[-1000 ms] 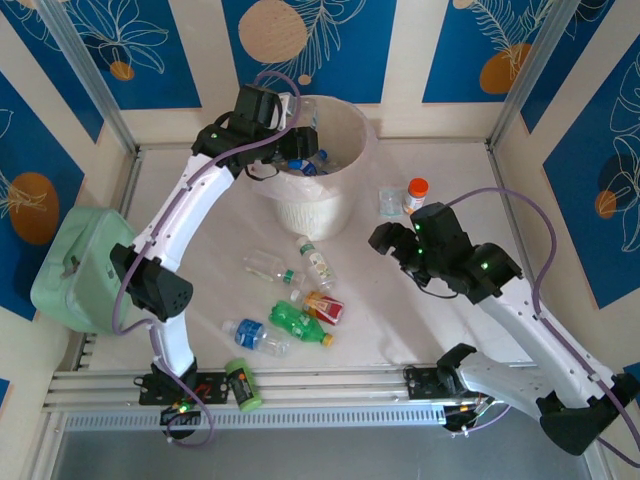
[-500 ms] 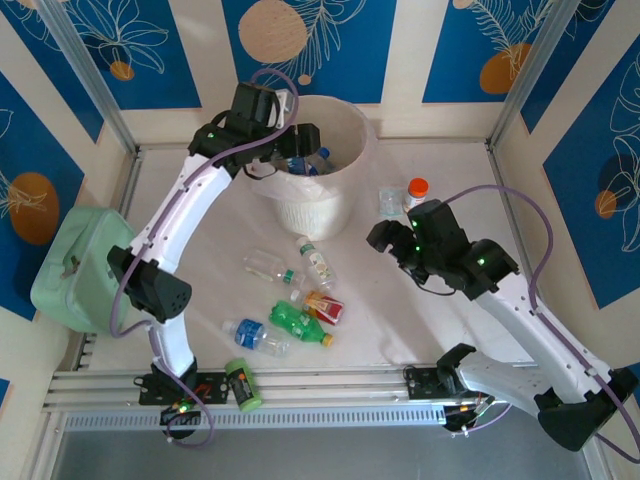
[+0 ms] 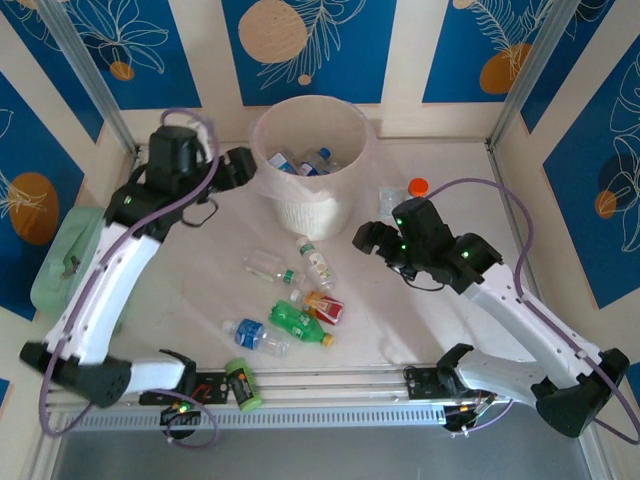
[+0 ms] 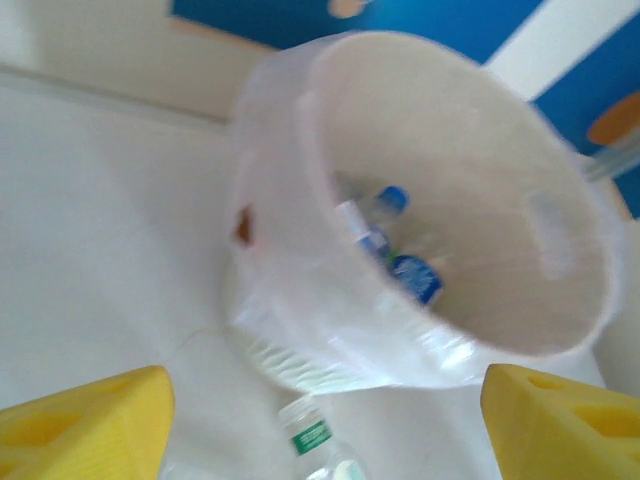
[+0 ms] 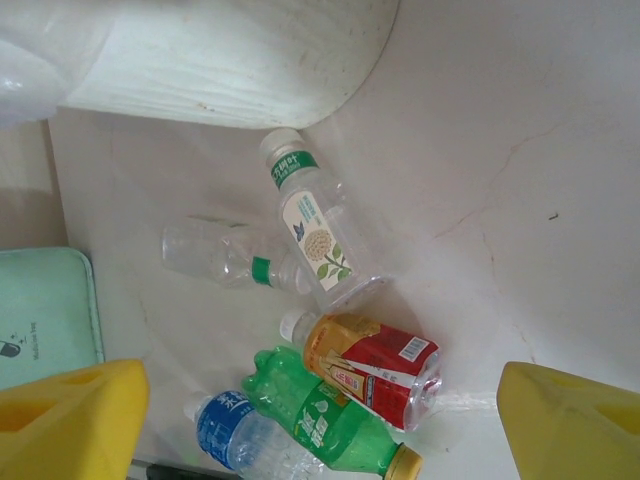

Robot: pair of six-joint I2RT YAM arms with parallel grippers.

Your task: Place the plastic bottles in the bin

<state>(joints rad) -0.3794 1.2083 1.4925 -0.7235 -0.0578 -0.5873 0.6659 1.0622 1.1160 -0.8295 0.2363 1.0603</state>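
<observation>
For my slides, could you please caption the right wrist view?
Open right gripper above five plastic bottles lying on the table beside the bin.

On surface [image 3: 200, 275] were 2 clear green-banded plastic bottles [image 3: 266, 266], 1 red-labelled bottle [image 3: 328, 308], 1 green bottle [image 3: 296, 322], 1 blue-labelled bottle [image 3: 252, 335]. 1 round white ribbed bin [image 3: 312, 215] held at least 2 blue-capped bottles [image 3: 318, 160].

Bright even light, soft shadows; left wrist view blurred, others sharp.

Top cam overlooks the whole table [image 3: 200, 250]. Left wrist cam sits close on the bin [image 4: 470, 190]. Right wrist cam looks down over bottles [image 5: 318, 232], bin's foot shared.
</observation>
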